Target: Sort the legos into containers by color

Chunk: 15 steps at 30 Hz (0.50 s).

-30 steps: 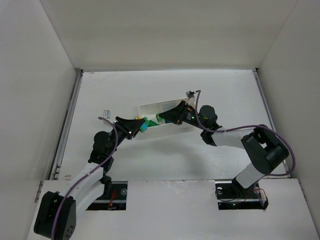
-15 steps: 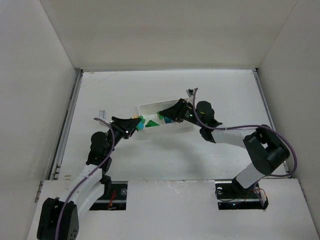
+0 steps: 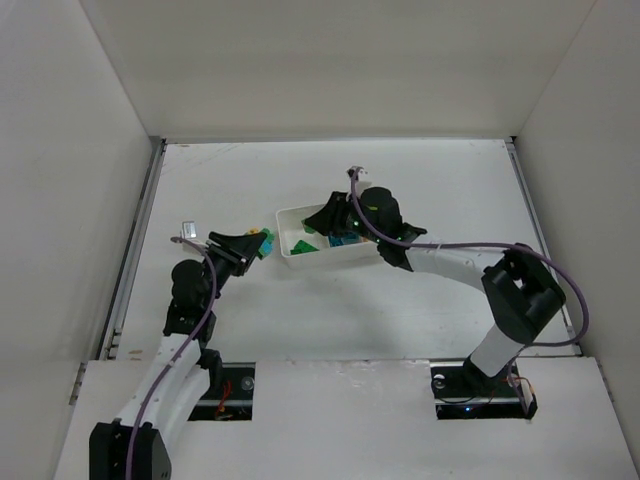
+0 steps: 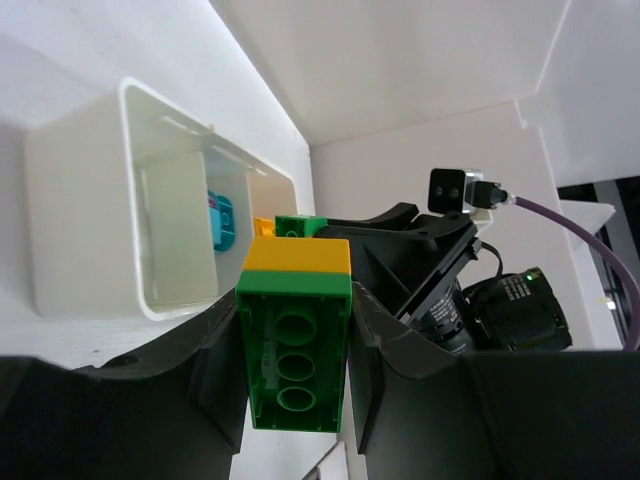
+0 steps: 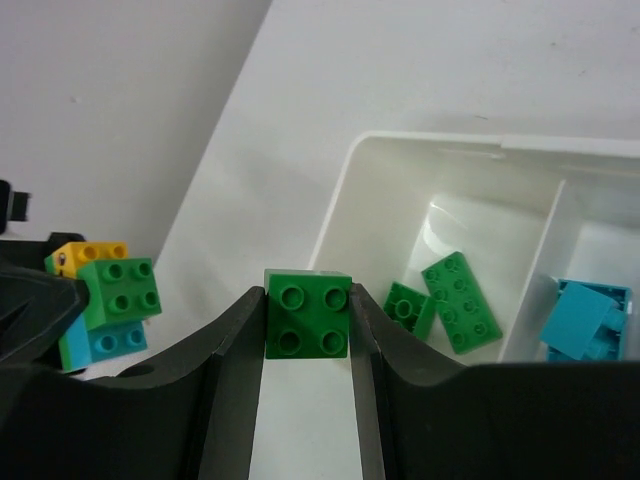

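Pinching a green four-stud brick between its fingers, the right tool hangs at the left end of the white tray. The brick is over the end compartment, inside its wall. The brick is upright with its studs facing the wrist camera.

The left tool is clamped on a three-colour stack, which has yellow on top, green in the middle and cyan beneath. In the left wrist view the stack's green brick shows its hollow underside with a yellow layer above it. This stack is held off the counter, just left of the tray and apart from it.

The tray lies near the middle of the counter, a little toward the far edge, with its long side running left to right. Its left compartment holds two loose green bricks, one long and one smaller, lying side by side. Past a thin divider, the next compartment holds cyan bricks tipped at an angle. The tray's right end is hidden under the right arm in the overhead view.
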{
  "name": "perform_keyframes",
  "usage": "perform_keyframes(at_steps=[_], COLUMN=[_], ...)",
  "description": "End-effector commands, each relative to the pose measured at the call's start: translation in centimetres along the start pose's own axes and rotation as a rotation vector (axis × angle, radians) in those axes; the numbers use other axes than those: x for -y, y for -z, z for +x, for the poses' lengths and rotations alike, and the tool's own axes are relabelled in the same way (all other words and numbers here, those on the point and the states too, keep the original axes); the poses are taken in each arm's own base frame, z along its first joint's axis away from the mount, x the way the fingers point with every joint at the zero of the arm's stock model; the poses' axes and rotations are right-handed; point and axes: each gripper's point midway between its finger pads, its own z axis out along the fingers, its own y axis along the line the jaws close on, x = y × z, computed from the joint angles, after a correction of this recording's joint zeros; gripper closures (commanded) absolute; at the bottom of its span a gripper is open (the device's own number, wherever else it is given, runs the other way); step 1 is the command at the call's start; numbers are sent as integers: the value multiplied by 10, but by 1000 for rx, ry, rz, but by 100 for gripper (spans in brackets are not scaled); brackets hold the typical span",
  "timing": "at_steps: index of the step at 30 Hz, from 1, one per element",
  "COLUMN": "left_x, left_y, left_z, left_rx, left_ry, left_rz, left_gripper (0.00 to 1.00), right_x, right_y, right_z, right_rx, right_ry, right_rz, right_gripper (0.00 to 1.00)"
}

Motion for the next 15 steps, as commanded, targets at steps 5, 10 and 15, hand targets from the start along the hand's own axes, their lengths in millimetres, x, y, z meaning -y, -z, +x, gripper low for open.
perform_keyframes(at_steps=[5, 10, 15], left_x=[13, 7, 13], left_y=[2, 3, 3], left_z=[-22, -28, -32], left_rx=[56, 67, 80], left_ry=[-86, -109, -115], left_rz=[-11, -51, -48], left_gripper=[87, 87, 87], right_x=[8, 14, 26], right_y=[-19, -32, -42], right_z=[-3, 6, 12], right_rx=[-9, -12, -6], right_ry=[79, 86, 101], right_rz=[37, 51, 100], right_gripper=[62, 61, 60])
